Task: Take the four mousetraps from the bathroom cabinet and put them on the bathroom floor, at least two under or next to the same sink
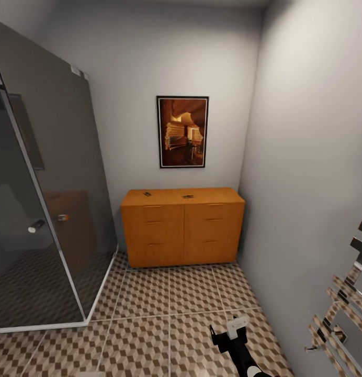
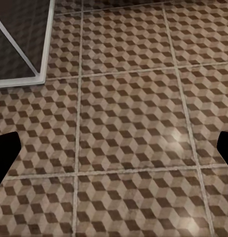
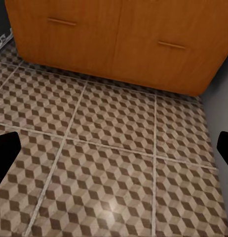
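Head view: cabinet (image 1: 182, 226) against grey wall on cube-tiled bathroom floor (image 1: 170, 309); both jaws apart.

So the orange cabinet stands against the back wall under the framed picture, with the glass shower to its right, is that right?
Not quite. In the head view the glass shower is to the left of the cabinet, not its right. The cabinet does stand against the back wall under the framed picture.
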Controlling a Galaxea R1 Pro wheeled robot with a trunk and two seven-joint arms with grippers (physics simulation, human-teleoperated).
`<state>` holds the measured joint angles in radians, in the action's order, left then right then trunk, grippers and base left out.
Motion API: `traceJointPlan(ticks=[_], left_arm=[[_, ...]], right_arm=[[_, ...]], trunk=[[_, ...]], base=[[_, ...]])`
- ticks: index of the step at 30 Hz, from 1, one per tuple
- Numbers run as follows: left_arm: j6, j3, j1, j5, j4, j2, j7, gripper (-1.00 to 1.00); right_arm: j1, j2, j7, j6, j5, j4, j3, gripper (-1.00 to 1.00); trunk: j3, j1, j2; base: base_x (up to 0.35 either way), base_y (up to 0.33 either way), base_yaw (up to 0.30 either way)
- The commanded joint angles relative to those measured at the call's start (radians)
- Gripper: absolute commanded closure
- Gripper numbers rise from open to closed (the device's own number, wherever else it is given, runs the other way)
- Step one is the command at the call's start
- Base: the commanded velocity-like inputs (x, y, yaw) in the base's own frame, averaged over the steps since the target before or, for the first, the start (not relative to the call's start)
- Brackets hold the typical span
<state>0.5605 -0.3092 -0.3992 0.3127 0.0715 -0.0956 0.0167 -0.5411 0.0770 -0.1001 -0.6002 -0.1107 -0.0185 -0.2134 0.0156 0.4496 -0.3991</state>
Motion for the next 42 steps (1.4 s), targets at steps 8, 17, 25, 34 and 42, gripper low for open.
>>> traceJointPlan(ticks=[8, 17, 25, 34, 42], left_arm=[[0.005, -0.008, -0.001, 0.008, 0.004, 0.001, 0.002, -1.00], [0.005, -0.008, -0.001, 0.008, 0.004, 0.001, 0.002, -1.00], [0.005, -0.008, -0.001, 0.008, 0.004, 0.001, 0.002, -1.00], [0.005, -0.008, -0.001, 0.008, 0.004, 0.001, 0.002, -1.00], [0.004, -0.008, -0.001, 0.008, 0.004, 0.001, 0.002, -1.00]], right_arm=[[0.000, 0.001, -0.010, -0.001, -0.011, 0.002, -0.003, -1.00], [0.000, 0.001, -0.011, -0.001, -0.011, 0.001, -0.003, -1.00], [0.000, 0.000, -0.010, -0.001, -0.011, 0.002, -0.003, -1.00], [0.000, 0.000, -0.011, -0.001, -0.011, 0.001, -0.003, -1.00], [0.000, 0.001, -0.011, -0.001, -0.011, 0.001, -0.003, -1.00]], trunk=[[-0.008, 0.000, -0.001], [-0.018, 0.000, -0.001], [-0.020, 0.000, -0.001], [-0.020, 0.000, -0.001], [-0.020, 0.000, -0.001]], base=[[0.002, 0.000, 0.172], [0.000, 0.000, 0.172], [0.000, -0.001, 0.037], [0.005, -0.120, 0.002], [0.069, -0.231, 0.000]])
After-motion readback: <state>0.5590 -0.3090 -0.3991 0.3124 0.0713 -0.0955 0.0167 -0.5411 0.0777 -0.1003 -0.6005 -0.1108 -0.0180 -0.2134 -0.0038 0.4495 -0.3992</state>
